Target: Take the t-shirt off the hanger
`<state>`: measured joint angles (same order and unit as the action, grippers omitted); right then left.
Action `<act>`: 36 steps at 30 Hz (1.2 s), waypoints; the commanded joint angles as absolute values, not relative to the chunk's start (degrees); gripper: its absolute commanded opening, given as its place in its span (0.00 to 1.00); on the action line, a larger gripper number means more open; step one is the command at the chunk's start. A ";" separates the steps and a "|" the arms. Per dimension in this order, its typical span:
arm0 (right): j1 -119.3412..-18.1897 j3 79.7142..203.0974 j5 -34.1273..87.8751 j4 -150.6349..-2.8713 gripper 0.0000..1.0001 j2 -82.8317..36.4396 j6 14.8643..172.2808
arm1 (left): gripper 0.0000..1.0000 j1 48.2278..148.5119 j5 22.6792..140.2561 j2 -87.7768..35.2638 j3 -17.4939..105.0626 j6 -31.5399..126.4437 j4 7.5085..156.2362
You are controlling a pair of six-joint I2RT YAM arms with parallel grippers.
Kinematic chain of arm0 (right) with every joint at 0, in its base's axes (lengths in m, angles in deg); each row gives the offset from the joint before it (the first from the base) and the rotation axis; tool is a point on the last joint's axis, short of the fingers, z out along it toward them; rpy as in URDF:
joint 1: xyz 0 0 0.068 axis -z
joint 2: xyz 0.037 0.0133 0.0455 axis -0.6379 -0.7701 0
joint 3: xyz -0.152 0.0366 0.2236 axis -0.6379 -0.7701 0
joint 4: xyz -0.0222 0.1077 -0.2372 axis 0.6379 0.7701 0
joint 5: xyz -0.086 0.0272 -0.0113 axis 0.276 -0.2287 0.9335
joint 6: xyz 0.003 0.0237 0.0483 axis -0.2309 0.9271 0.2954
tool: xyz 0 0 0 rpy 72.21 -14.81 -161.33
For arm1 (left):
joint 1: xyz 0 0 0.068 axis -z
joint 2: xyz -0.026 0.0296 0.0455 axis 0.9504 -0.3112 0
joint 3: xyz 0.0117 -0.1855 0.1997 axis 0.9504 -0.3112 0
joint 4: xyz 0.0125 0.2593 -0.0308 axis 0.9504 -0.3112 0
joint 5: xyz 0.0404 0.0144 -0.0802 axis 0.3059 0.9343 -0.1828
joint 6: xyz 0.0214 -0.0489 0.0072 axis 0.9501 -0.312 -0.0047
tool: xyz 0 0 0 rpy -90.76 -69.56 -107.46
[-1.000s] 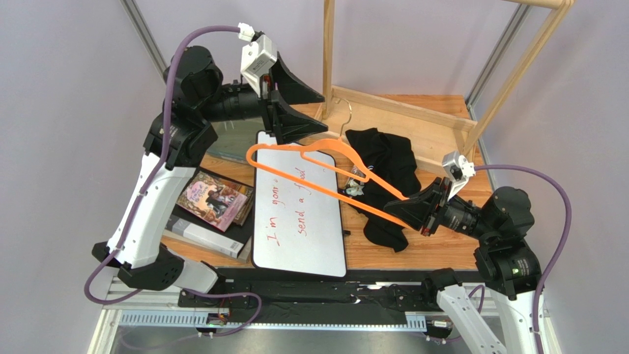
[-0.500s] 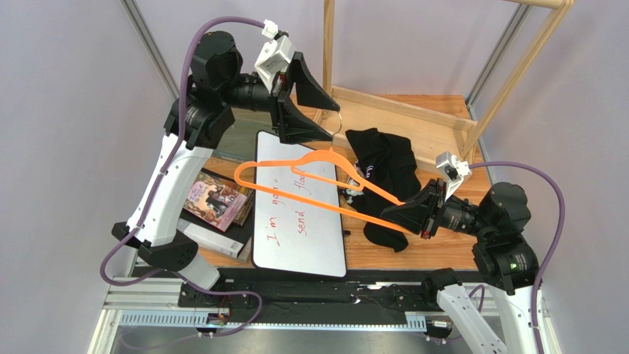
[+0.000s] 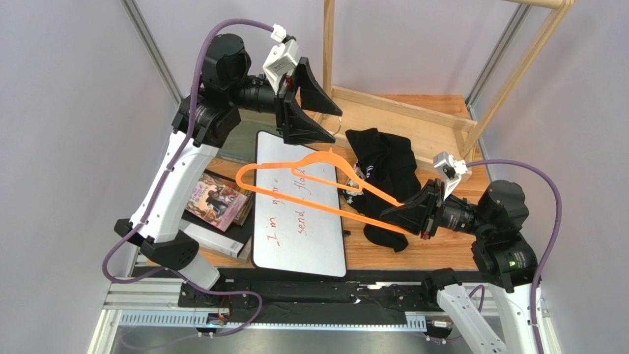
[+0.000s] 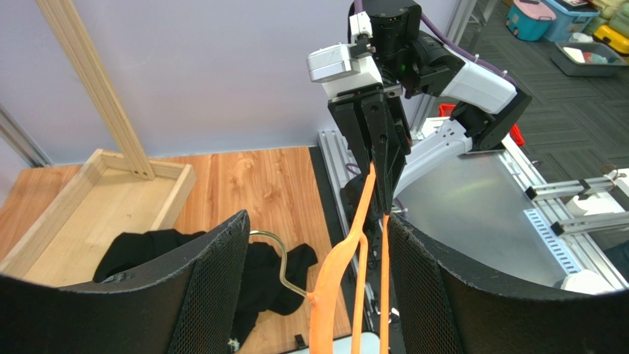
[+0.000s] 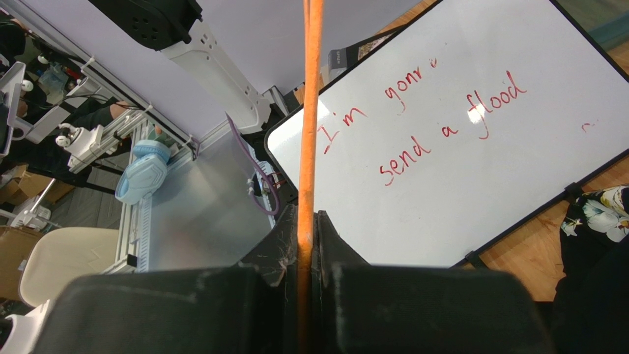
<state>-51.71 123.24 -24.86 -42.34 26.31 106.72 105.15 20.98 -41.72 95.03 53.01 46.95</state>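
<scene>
Tightly, right end effector [image 3: 389, 216] on hanger [image 3: 295, 174]; left end effector [image 3: 336, 125] wide.

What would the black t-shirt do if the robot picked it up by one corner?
It would probably droop and dangle, because the t-shirt lies crumpled in soft folds. It is likely light, since it looks like thin cloth. It shouldn't roll away, since it slumps flat where it lies.

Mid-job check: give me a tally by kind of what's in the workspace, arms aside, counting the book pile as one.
T-shirt: 1
Hanger: 1
Whiteboard: 1
Book pile: 1
Wooden rack: 1
Greenish glassy object: 1
Total: 6
</scene>
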 commanded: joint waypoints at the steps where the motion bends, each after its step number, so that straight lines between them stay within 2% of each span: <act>1: -52.12 124.22 -26.92 -45.53 0.00 26.51 106.53 | 0.73 105.18 21.95 -41.29 95.10 54.37 47.51; 6: -53.17 124.31 -26.83 -44.65 0.00 26.42 105.74 | 0.74 104.48 22.67 -42.25 97.12 53.32 47.43; 11: -53.96 125.18 -25.70 -42.99 0.00 26.16 104.43 | 0.75 103.95 20.57 -41.29 94.66 45.95 56.73; 22: -53.96 125.98 -23.85 -42.90 0.00 26.42 103.90 | 0.71 103.95 16.43 -37.60 86.94 51.03 53.49; 25: -53.96 125.71 -23.41 -42.90 0.00 26.68 103.72 | 0.64 103.95 15.81 -36.28 85.35 52.09 53.49; 28: -53.96 125.36 -23.32 -42.72 0.00 26.68 103.46 | 0.50 103.78 16.08 -36.45 85.78 52.18 52.79; 29: -53.96 125.36 -23.23 -42.63 0.00 26.68 103.37 | 0.42 103.86 16.08 -36.54 85.87 52.09 52.61; 34: -53.96 125.27 -21.48 -41.23 0.00 26.86 102.23 | 0.21 103.86 15.90 -36.72 86.58 51.04 52.79; 36: -53.96 125.36 -21.03 -41.05 0.00 26.95 101.96 | 0.20 103.86 15.90 -36.55 86.58 50.95 52.79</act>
